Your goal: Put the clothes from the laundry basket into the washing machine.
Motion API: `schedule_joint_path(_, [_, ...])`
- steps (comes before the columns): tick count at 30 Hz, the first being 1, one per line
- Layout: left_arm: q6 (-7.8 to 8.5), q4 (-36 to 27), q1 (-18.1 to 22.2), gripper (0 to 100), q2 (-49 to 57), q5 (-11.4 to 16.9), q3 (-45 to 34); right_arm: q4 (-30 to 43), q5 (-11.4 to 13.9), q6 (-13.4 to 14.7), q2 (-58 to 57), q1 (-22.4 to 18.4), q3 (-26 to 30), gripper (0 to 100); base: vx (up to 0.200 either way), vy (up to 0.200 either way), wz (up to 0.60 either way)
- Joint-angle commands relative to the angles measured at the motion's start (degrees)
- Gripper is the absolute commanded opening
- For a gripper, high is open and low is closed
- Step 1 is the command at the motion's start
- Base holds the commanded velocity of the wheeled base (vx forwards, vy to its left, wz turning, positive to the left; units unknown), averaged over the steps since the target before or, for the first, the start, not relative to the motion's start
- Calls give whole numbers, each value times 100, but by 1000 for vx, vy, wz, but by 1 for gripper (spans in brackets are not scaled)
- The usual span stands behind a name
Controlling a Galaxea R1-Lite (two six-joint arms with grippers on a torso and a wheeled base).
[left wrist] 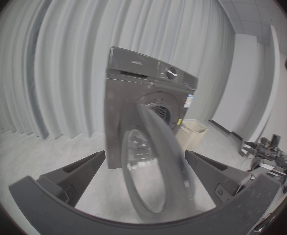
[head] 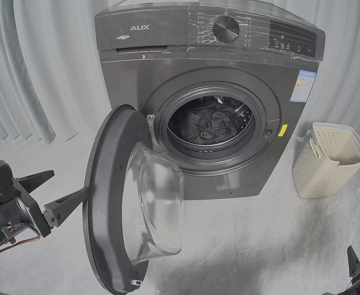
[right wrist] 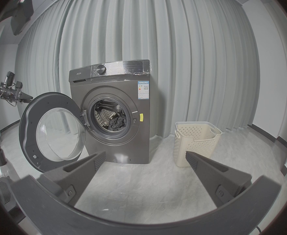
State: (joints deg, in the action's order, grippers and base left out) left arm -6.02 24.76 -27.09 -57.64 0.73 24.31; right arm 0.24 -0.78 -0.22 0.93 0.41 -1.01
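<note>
Your left gripper [head: 68, 182], jaws spread, sits at the open door's [head: 106, 193] outer rim, probably to push it shut: the dark clothes [head: 206, 123] lie inside the washing machine [head: 147, 74]. The laundry basket [head: 331, 173] looks empty. Your right gripper [right wrist: 143, 155] hangs spread, well apart.

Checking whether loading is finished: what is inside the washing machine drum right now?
Dark clothes lie heaped low in the drum of the washing machine, its door open. The drum's front bottom is hidden behind the gasket, so anything there cannot be seen.
</note>
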Motion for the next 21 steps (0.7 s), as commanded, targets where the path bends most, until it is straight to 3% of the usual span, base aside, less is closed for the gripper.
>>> schedule_joint_path(1, [92, -41, 547, 100, 385, -152, -198, 2, -1, -4, -93, 2, 92, 100, 0, 0, 0])
schedule_joint_path(8, [119, -68, 520, 100, 350, -152, -568, 2, -1, -4, -93, 11, 92, 100, 0, 0, 0])
schedule_joint_path(12, [321, -41, 301, 100, -178, -143, -735, 2, -1, -4, -93, 2, 92, 100, 0, 0, 0])
schedule_joint_path(16, [330, -6, 107, 100, -318, -126, -735, 2, -1, -4, -93, 11, 92, 100, 0, 0, 0])
schedule_joint_path(17, [259, 55, -394, 100, -573, -29, -541, 2, -1, -4, -93, 2, 92, 100, 0, 0, 0])
schedule_joint_path(21, [66, 249, -614, 100, -986, -29, -75, 2, -1, -4, -93, 2, 92, 100, 0, 0, 0])
